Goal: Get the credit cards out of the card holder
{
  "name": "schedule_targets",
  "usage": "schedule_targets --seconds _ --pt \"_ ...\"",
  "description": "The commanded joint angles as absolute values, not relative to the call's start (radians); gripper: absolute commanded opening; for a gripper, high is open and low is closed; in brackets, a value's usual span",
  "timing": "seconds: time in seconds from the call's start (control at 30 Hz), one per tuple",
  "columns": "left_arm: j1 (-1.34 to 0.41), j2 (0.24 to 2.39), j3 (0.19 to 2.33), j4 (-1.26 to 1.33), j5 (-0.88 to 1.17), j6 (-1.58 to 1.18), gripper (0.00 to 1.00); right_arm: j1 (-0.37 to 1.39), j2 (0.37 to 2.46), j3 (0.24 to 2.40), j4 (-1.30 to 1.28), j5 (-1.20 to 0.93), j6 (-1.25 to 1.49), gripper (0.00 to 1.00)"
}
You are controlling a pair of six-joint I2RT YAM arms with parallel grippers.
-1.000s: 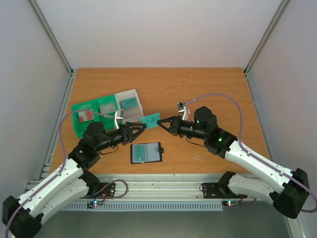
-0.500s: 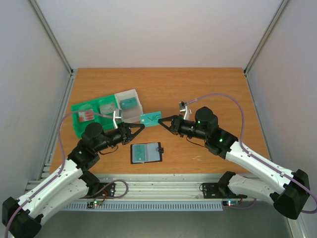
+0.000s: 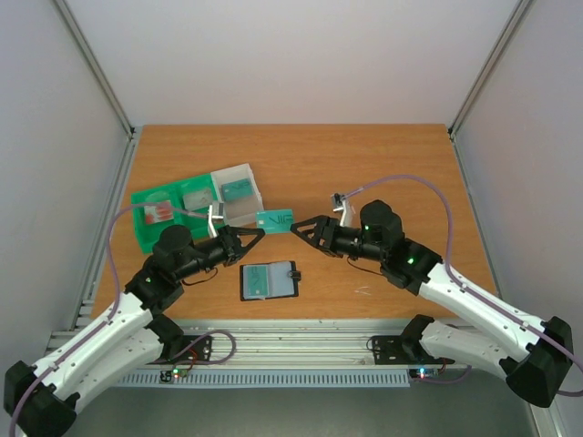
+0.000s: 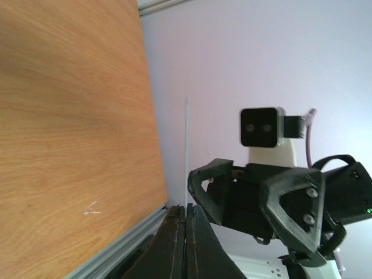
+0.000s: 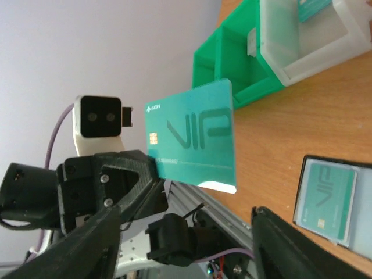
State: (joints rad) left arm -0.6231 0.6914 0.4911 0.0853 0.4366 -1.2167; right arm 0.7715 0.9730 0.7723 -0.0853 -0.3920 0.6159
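A teal VIP credit card [image 3: 274, 218] hangs above the table between the two arms. My left gripper [image 3: 260, 233] is shut on its left edge. In the left wrist view the card [image 4: 186, 145] shows edge-on, rising out of the closed left gripper [image 4: 186, 210]. My right gripper [image 3: 297, 228] stands open just right of the card, not touching it. In the right wrist view the card [image 5: 195, 139] floats ahead of the right gripper's [image 5: 186, 216] spread jaws. The black card holder [image 3: 270, 280] lies open on the table with another teal card [image 5: 326, 199] in a pocket.
A green compartment tray [image 3: 146, 202] sits at the back left, with a white plastic box [image 3: 244, 173] against its right side holding a teal card [image 3: 237, 189]. Both appear in the right wrist view, the tray [image 5: 218, 55] left of the box [image 5: 308, 64].
My left gripper shut on the teal card. My right gripper then let the card go and drew back a little to the right. The card shifted slightly left.
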Motion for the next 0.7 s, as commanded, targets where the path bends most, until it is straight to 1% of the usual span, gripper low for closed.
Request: schedule_targets --seconds 0.0,0.1,0.13,0.3,0.47,0.67 --pt "-0.618 0.714 0.527 0.053 0.381 -1.134 0.00 0.770 0.927 0.767 -0.168 -0.375 0.532 0.70" --pt "-0.612 0.756 0.554 0.009 0.359 -1.093 0.01 0.770 0.907 0.775 -0.224 -0.357 0.496 0.93" --pt "-0.607 0.771 0.563 -0.022 0.352 -1.080 0.01 0.769 0.902 0.779 -0.243 -0.352 0.485 0.98" --pt "-0.567 0.818 0.599 -0.056 0.311 -1.022 0.01 0.770 0.885 0.799 -0.317 -0.330 0.441 0.98" --pt "-0.479 0.871 0.619 -0.074 0.321 -0.994 0.00 0.770 0.888 0.804 -0.335 -0.335 0.422 0.98" --pt "-0.410 0.957 0.688 -0.150 0.274 -0.893 0.00 0.769 0.899 0.813 -0.355 -0.352 0.406 0.99"
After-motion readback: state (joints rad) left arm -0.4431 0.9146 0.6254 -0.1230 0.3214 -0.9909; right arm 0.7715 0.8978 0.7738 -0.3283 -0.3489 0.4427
